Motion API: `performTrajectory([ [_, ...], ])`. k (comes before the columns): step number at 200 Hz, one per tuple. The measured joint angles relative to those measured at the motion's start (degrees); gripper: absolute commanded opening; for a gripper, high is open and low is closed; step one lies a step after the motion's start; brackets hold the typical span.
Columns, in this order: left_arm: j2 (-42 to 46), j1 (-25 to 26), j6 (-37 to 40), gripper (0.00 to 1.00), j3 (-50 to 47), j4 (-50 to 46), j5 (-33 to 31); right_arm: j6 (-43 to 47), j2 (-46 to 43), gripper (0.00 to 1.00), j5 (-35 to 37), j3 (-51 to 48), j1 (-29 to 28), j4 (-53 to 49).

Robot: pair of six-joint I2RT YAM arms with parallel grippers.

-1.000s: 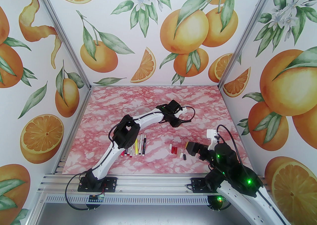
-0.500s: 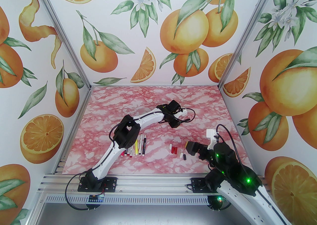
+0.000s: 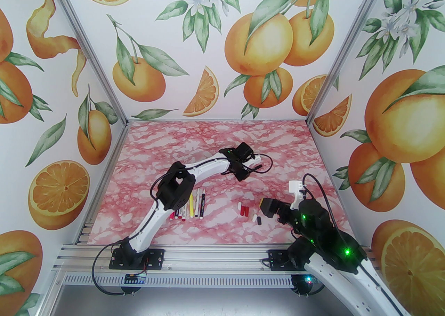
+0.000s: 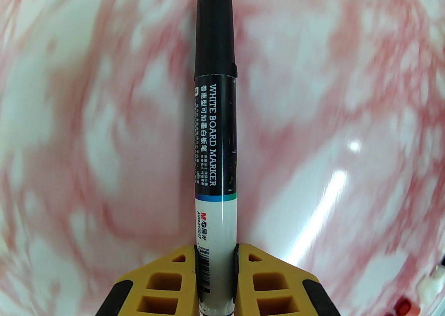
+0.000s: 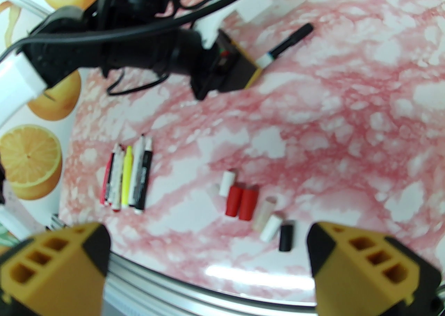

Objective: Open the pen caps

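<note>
My left gripper [image 4: 216,248] is shut on the white tail end of a black whiteboard marker [image 4: 215,140], whose black cap [image 4: 213,36] is still on and points away from the wrist. From above, that gripper [image 3: 250,168] hovers over mid-table with the marker [image 3: 258,167] sticking out to the right. Several loose pen caps lie near the front right: two red [image 5: 241,201], white [image 5: 226,182], another white [image 5: 271,227] and black [image 5: 285,237]. My right gripper [image 5: 208,266] stands open just to the right of them, holding nothing.
A row of several uncapped pens [image 3: 193,206], among them a neon yellow one [image 5: 127,175], lies by the left arm's elbow. The pink marbled table [image 3: 215,140] is walled on three sides. A metal rail [image 3: 208,259] runs along the near edge.
The left jaws have stayed closed on the black marker and the hand has shifted slightly left. The right arm has barely moved.
</note>
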State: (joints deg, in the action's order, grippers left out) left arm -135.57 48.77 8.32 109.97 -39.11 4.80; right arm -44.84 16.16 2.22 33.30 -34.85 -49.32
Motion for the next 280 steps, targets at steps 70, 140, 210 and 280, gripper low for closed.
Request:
performTrajectory([
  [70, 23.5, 1.9, -12.5, 0.17, -28.1, 4.2, -6.2, -0.4, 0.6, 0.99, -0.1, -1.2, 0.0, 1.6],
  [140, 32.4, 10.2, -27.8, 0.17, -43.0, 6.1, -12.3, -0.4, 3.0, 0.99, -1.1, -2.1, 0.0, 4.4],
  [210, 35.7, 12.4, -38.4, 0.25, -51.3, 8.3, -14.6, -0.8, 3.0, 0.99, -1.4, -2.9, 0.0, 5.9],
  [280, 35.6, 12.5, -39.2, 0.36, -51.0, 8.6, -14.8, -0.9, 3.0, 0.99, -1.8, -3.4, 0.0, 6.1],
])
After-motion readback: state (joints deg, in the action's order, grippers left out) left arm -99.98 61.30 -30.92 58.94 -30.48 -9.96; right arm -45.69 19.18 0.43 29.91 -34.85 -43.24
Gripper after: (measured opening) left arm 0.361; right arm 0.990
